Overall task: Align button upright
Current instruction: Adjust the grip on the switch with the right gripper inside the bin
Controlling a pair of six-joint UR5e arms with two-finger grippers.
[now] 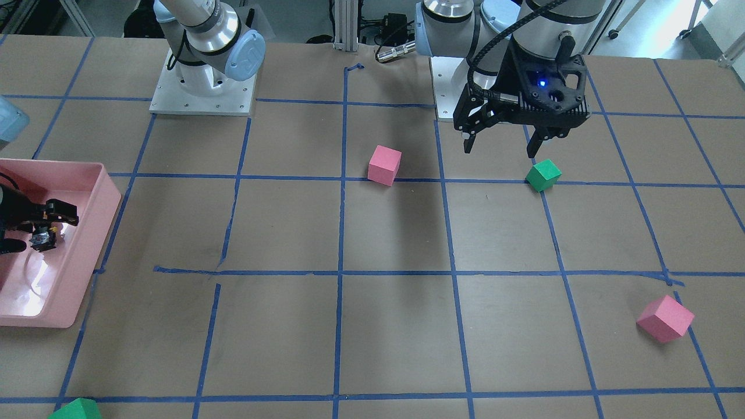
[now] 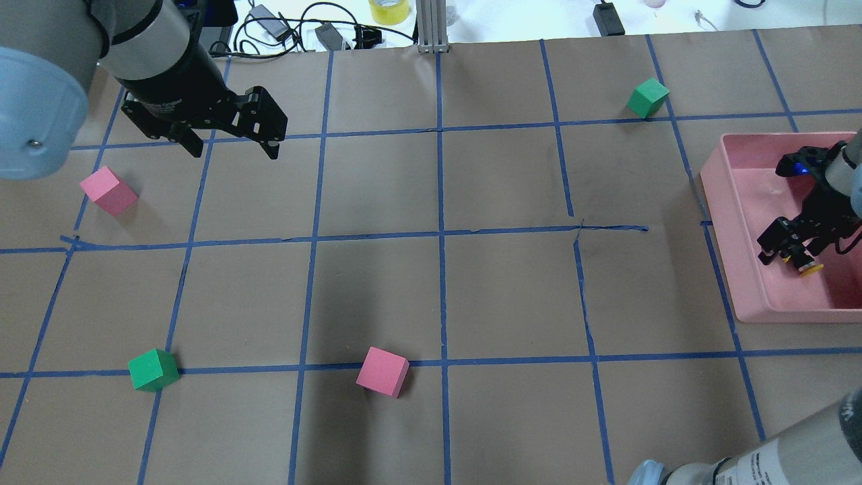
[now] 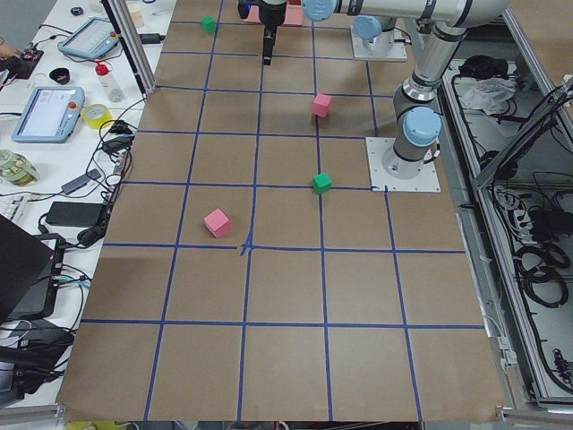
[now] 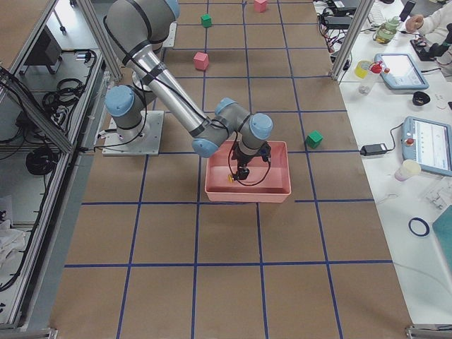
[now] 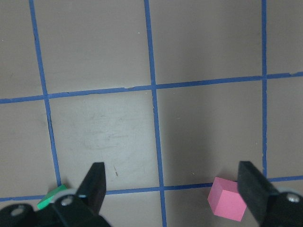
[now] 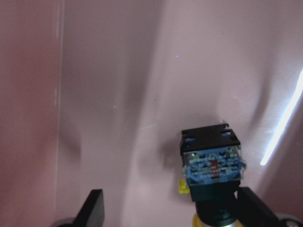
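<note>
Button: the button [image 6: 210,172] lies on its side on the floor of the pink tray [image 2: 734,242], at the counter's 3 o'clock edge in my overhead view. In the right wrist view its blocky base points to 12 and its yellow cap to 6.
Right hand: the right hand [image 6: 173,198] is low inside the tray with its fingers spread wide and holding nothing. The button sits off-centre between them, close to the finger at 4 o'clock; I cannot tell if they touch.
Left hand: the left hand [image 2: 234,151] is wide and empty, hovering above the counter well away from the tray.
Risk, closing: as I judge it, the near finger meets the button first and shoves or spins it across the smooth floor.
Risk, grip: pinching the round cap or collar could let it roll out.
Risk, standing: if I release it tilted, I expect it to topple back onto its side.
</note>
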